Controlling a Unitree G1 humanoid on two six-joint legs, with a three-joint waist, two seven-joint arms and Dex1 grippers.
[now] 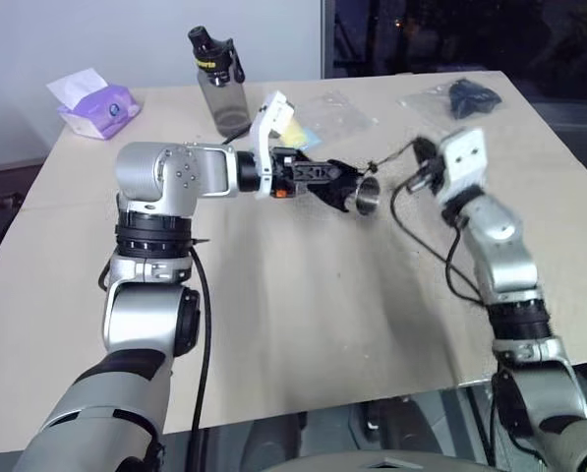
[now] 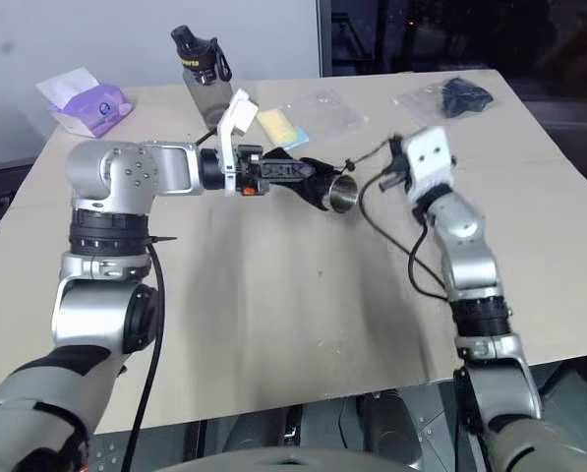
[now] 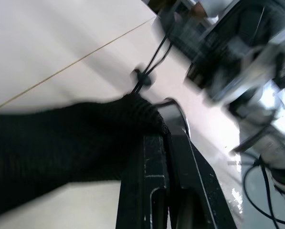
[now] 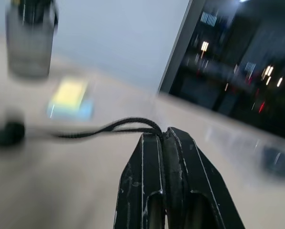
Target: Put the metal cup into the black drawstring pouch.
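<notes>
Pinching the thin cord [image 4: 111, 128] between fully closed fingers, the right pincer [image 4: 163, 136] is pulling away from the black drawstring pouch [image 1: 324, 183]. The left pincer [image 3: 167, 139], also clamped tight, is gripping the pouch's fabric above the surface [image 1: 303, 315]. The metal cup [image 1: 368, 192] is sitting half inside, rim exposed; tightening now risks squeezing it back out.

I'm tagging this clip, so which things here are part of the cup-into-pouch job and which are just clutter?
Job: metal cup; black drawstring pouch; its cord; left gripper; right gripper.

Clutter: water bottle; tissue pack; yellow packet; two clear plastic bags.
</notes>
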